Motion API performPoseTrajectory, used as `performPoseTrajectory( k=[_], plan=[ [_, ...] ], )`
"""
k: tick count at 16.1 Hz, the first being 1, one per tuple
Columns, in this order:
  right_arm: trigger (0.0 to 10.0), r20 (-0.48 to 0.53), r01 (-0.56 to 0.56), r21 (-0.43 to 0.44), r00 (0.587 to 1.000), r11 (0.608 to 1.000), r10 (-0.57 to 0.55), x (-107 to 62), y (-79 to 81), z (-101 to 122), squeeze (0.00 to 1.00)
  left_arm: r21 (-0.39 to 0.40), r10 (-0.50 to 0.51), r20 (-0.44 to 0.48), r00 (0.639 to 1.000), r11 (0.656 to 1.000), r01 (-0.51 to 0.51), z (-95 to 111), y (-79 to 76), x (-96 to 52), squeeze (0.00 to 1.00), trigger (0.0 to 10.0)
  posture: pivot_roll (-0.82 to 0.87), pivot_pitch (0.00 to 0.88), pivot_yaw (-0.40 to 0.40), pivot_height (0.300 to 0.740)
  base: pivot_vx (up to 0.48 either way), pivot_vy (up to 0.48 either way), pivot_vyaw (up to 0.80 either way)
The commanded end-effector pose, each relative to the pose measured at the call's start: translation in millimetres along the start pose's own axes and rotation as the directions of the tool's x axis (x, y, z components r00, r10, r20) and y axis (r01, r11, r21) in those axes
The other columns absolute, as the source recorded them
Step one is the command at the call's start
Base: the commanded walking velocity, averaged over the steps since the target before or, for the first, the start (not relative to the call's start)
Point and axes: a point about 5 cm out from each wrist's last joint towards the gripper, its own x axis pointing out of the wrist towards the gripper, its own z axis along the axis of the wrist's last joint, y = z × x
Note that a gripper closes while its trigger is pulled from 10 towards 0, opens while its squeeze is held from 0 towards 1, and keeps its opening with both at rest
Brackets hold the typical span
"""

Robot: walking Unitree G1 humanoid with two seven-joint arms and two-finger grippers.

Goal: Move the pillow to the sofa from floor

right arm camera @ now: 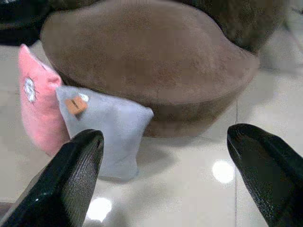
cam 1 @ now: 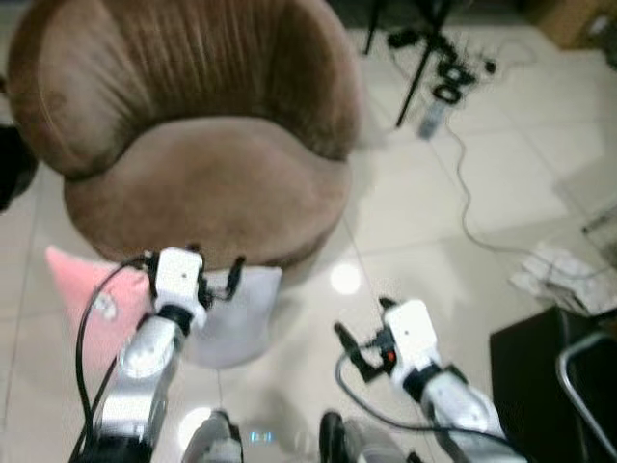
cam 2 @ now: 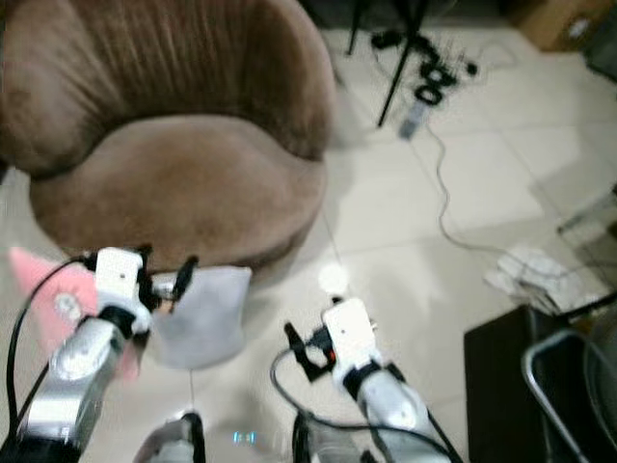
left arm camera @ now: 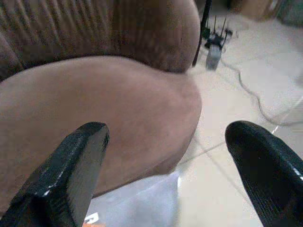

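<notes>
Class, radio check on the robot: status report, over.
Left gripper open above grey pillow. Right gripper open, empty, over tiles. Grey pillow and pink pillow on floor against brown sofa. Nothing blocking.

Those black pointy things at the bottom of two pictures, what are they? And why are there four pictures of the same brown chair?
Those are the robot's fingers. Each silver arm ends in a gripper with two long black fingers, and a small camera on each wrist looks out between them. That gives two of the pictures. The other two come from the robot's head, looking down at its own arms.

The left gripper hovers over a grey pillow standing on the shiny tiled floor against the brown sofa. A pink pillow stands right beside the grey one. The right gripper hangs over bare floor.

Both pairs of fingers are spread open, holding nothing. Farther back lie cables and a black stand.
</notes>
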Motion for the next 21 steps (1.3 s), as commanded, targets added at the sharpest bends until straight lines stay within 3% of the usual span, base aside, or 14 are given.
performPoseTrajectory(
  k=[1, 2, 3, 9, 10, 12, 13, 15, 18, 21],
  plan=[
    [10.0, -0.048, 0.026, 0.012, 0.999, 1.000, -0.025, 7.1, -17.6, -15.1, 0.02, -0.007, -0.022, 0.004, 1.000, 1.000, 0.022, 1.9, -7.7, 1.1, 0.00, 10.0, 0.03, 0.213, -0.102, 0.740, 0.000, 0.000, 0.00],
    [10.0, -0.076, 0.015, 0.029, 0.997, 0.999, -0.013, 25.1, -33.2, -23.6, 0.03, -0.007, -0.018, -0.010, 1.000, 1.000, 0.017, -0.4, -9.6, -0.4, 0.00, 10.0, 0.04, 0.213, -0.103, 0.740, 0.000, 0.000, 0.00],
    [10.0, -0.076, -0.016, 0.048, 0.997, 0.999, 0.020, 30.0, -30.2, -23.9, 0.03, -0.024, 0.003, -0.037, 0.999, 1.000, -0.003, -4.0, -9.6, -2.7, 0.00, 10.0, 0.04, 0.211, -0.103, 0.730, 0.000, 0.000, 0.00],
    [10.0, -0.056, -0.059, 0.045, 0.997, 0.997, 0.061, 37.7, -29.3, -24.7, 0.03, -0.068, 0.086, -0.101, 0.991, 0.993, -0.094, -15.9, -5.9, -9.2, 0.00, 10.0, 0.03, 0.219, -0.112, 0.675, 0.000, 0.000, 0.00],
    [10.0, -0.050, -0.060, 0.060, 0.997, 0.996, 0.063, 37.2, -30.7, -25.7, 0.03, -0.048, 0.146, -0.084, 0.986, 0.987, -0.150, -14.7, -3.4, -13.8, 0.00, 10.0, 0.03, 0.219, -0.112, 0.665, 0.000, 0.000, 0.00],
    [10.0, -0.053, -0.065, 0.054, 0.996, 0.996, 0.068, 37.4, -33.8, -28.2, 0.03, -0.001, 0.213, -0.066, 0.975, 0.977, -0.213, -17.9, 8.0, -40.6, 0.00, 10.0, 0.06, 0.234, -0.124, 0.635, 0.000, 0.000, 0.00],
    [10.0, -0.051, -0.065, 0.063, 0.996, 0.996, 0.068, 38.4, -34.1, -27.9, 0.03, -0.003, 0.229, -0.071, 0.971, 0.973, -0.230, -18.5, 11.6, -42.8, 0.00, 10.0, 0.06, 0.234, -0.124, 0.630, 0.000, 0.000, 0.00],
    [10.0, -0.056, -0.102, 0.040, 0.993, 0.994, 0.104, 47.9, -32.3, -25.4, 0.03, -0.010, 0.280, -0.064, 0.958, 0.960, -0.281, -15.4, 17.0, -45.9, 0.00, 10.0, 0.10, 0.247, -0.149, 0.625, 0.000, 0.000, 0.00],
    [10.0, -0.032, -0.167, 0.016, 0.985, 0.986, 0.168, 66.2, -25.7, -14.4, 0.02, 0.040, 0.275, -0.071, 0.959, 0.961, -0.273, -14.2, 6.7, -53.5, 0.00, 10.0, 0.17, 0.268, -0.189, 0.625, 0.000, 0.000, 0.00],
    [10.0, -0.005, -0.220, -0.002, 0.975, 0.975, 0.220, 82.1, -16.0, 1.0, 0.02, 0.025, 0.321, -0.077, 0.944, 0.947, -0.320, -17.9, 5.6, -61.1, 0.00, 10.0, 0.21, 0.280, -0.226, 0.625, 0.000, 0.000, 0.00]
  ],
)
